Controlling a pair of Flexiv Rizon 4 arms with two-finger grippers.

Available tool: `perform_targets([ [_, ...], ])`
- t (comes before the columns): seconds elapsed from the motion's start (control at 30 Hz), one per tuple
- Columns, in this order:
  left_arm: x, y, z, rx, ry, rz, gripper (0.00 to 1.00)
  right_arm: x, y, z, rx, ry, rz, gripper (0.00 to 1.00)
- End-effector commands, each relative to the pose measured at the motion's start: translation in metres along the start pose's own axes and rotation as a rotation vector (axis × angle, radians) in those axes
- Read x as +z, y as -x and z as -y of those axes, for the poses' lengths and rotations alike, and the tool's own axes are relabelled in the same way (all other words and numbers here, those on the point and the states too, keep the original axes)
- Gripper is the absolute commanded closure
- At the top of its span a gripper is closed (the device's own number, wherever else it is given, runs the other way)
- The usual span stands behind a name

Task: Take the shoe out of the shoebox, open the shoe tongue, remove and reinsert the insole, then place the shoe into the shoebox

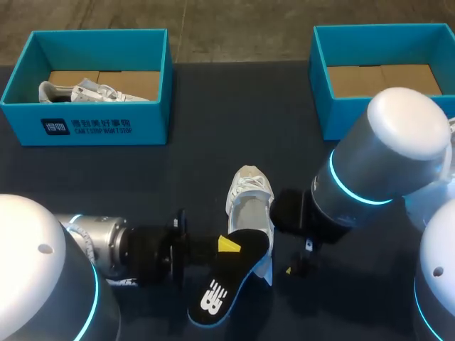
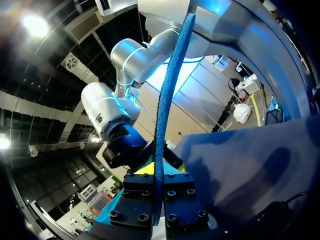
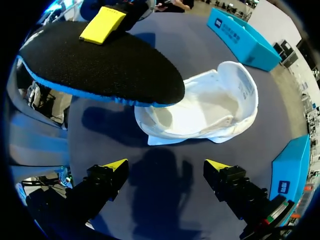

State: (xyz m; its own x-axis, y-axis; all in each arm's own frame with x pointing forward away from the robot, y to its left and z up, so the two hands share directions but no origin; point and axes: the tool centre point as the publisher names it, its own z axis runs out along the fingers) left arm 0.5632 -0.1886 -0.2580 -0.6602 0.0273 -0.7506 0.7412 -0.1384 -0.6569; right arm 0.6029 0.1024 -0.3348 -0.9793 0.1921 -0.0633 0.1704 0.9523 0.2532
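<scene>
- left end effector (image 1: 227, 245): clamped on the insole (image 1: 226, 284). The left wrist view shows the insole edge-on, its blue rim standing up between the two fingers, and both fingers press on it.
- insole: black top, blue rim, held off the desk (image 1: 199, 142). In the head view one end overlaps the heel end of the white sneaker (image 1: 250, 195), and the other end points toward the near desk edge.
- white sneaker: lies on the desk about mid-width with its toe toward the far edge and its mouth facing up. It is well apart from both boxes. In the right wrist view the mouth gapes wide, and the sneaker is ahead of the right fingers and not touching them.
- right end effector (image 3: 167, 167): fingers spread wide, nothing between them, low over dark desk just beside the sneaker's right side.
- left shoebox (image 1: 85, 85): teal, no lid, at the far left of the desk. A second white sneaker (image 1: 92, 91) lies on its floor.
- right shoebox (image 1: 384, 78): teal, no lid, at the far right. Its brown cardboard floor shows, and the right arm covers its near corner.
- room: dark desk surface shows between the two boxes and from the sneaker's toe up to the far edge. Both arms crowd the near side, left and right of the sneaker's heel.
</scene>
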Motion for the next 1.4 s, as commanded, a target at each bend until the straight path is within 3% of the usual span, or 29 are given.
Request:
perform_targets([
  [0.03,-0.001,-0.003,-0.003,-0.011,-0.014,0.006,1.00,0.011,-0.002,-0.007,-0.012,-0.012,0.008,0.00],
  [0.33,0.001,-0.007,-0.008,-0.041,-0.022,0.002,1.00,0.020,0.001,-0.008,-0.015,-0.021,0.007,0.00],
  [0.4,0.001,-0.010,-0.011,-0.029,0.011,-0.023,1.00,0.024,0.001,-0.007,-0.003,-0.030,0.001,0.00],
  [0.43,0.001,-0.012,-0.015,0.014,0.065,-0.051,1.00,0.024,0.001,-0.007,-0.003,-0.030,0.001,0.00],
  [0.83,0.001,-0.012,-0.015,0.014,0.065,-0.051,1.00,0.024,0.001,-0.007,-0.003,-0.030,0.001,0.00],
  [1.4,-0.010,-0.002,-0.035,-0.130,0.103,0.003,1.00,0.024,0.001,-0.007,-0.003,-0.030,0.001,0.00],
])
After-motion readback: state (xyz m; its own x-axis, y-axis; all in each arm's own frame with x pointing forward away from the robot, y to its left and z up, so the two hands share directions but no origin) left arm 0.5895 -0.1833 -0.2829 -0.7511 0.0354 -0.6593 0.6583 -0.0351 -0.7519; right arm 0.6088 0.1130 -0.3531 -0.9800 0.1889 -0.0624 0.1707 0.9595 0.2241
